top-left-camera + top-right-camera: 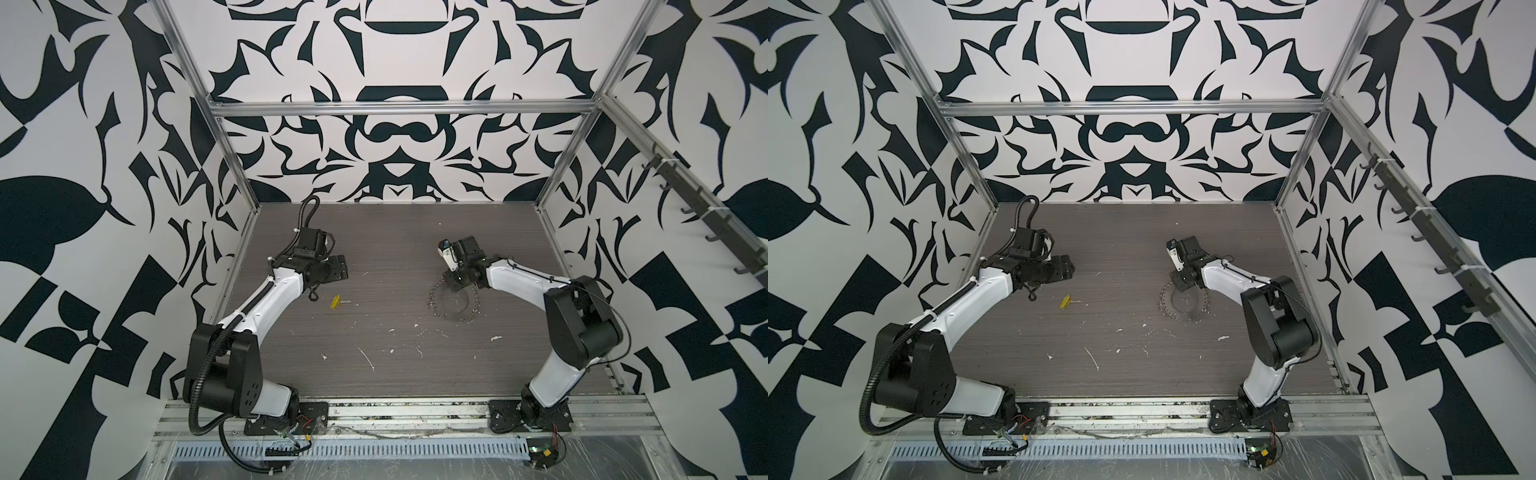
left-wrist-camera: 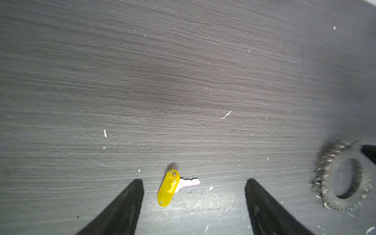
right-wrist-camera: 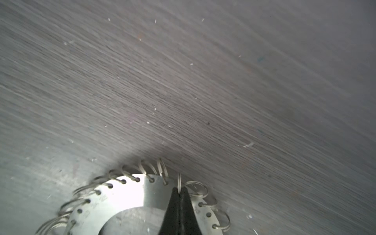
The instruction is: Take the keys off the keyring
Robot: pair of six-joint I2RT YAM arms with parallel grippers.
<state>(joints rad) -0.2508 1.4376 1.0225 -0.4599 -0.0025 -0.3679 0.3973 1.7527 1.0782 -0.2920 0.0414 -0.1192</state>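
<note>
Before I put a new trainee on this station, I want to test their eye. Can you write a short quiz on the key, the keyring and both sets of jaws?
1. True or false: the yellow key hangs on the keyring.
2. What are the right jaws closed on? A) the yellow key. B) a wire loop at the keyring's rim. C) nothing.
3. Fill in: the left jaws stand ___ above the yellow key.

Key:
1. False. It lies alone on the table, apart from the keyring.
2. B.
3. open.
</note>
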